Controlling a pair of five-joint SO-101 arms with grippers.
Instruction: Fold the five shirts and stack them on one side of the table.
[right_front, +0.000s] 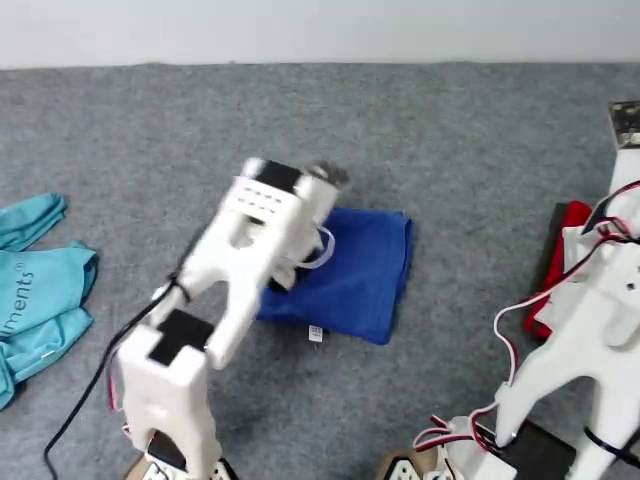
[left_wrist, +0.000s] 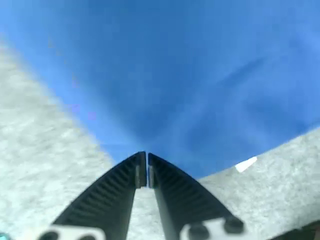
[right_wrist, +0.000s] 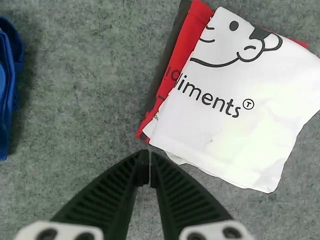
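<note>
Left fingers (left_wrist: 117, 187) closed at blue shirt (left_wrist: 175, 75); right fingers (right_wrist: 115, 192) closed (empty)

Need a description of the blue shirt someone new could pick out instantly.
On the grey felt table, look near the middle, partly under the left arm. The blue shirt lies there folded into a rough rectangle. It is the only dark blue piece: the teal shirt lies unfolded at one edge, the white-over-red stack at the other.

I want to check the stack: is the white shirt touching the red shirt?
Touching. The right wrist view shows the white shirt lying flat on the red shirt, covering most of it.
</note>
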